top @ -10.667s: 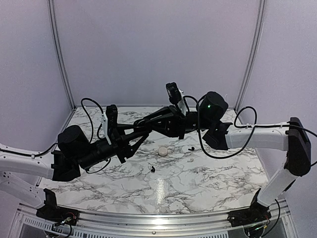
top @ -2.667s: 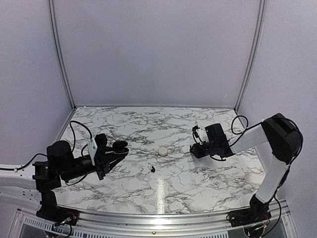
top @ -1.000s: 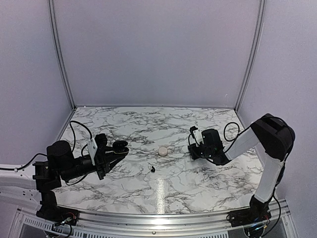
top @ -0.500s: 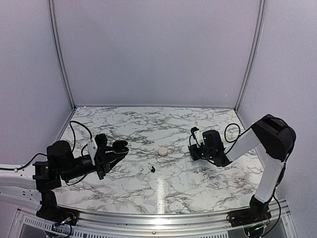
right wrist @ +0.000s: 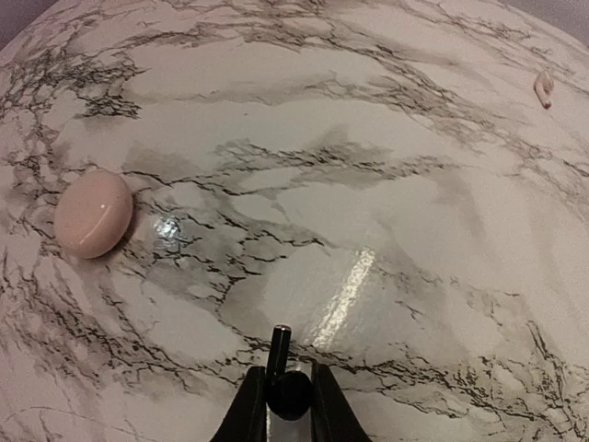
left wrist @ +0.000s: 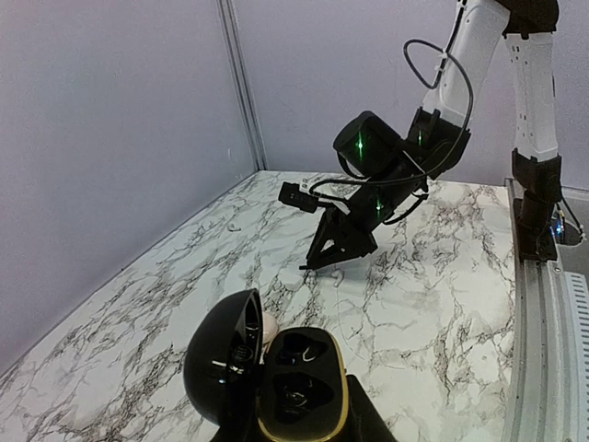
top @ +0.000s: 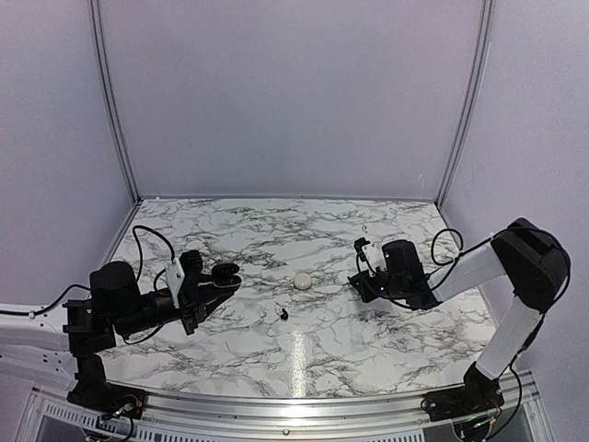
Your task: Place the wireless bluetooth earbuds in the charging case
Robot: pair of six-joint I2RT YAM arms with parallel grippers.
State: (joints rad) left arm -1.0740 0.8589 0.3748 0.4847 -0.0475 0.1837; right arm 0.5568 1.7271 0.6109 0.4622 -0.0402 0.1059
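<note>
Hidden: the fingers of the left gripper point(top: 214, 282) are covered in the left wrist view by the charging case point(left wrist: 299, 387) they carry.
Cut off: the right gripper point(right wrist: 283, 378) runs off the bottom edge of its own wrist view, so only the fingertips show.
Hard to make out: the two hollows in the case are dark, and I cannot tell whether anything sits in them. I also cannot tell whether the held earbud point(right wrist: 289, 394) touches the table point(top: 368, 341) or hangs just off it.
Right gripper: the jaws are together, pinching the held earbud. Its round black body sits between the tips and its thin stem pokes forward past them. The gripper is low over the right middle of the table.
Left gripper: clamped on the charging case, a black shell with a gold rim. The lid is swung open to the left and the hollows face up. It is held above the left side of the table.
Loose earbud point(top: 283, 314): a black speck lying on the table between the arms, well apart from both grippers.
Cream pebble point(right wrist: 92, 214): a smooth, rounded thing resting on the table between the two grippers, just beyond the loose earbud.
Pale scrap point(right wrist: 543, 87): a tiny bit lying on the marble, far from the right fingertips.
</note>
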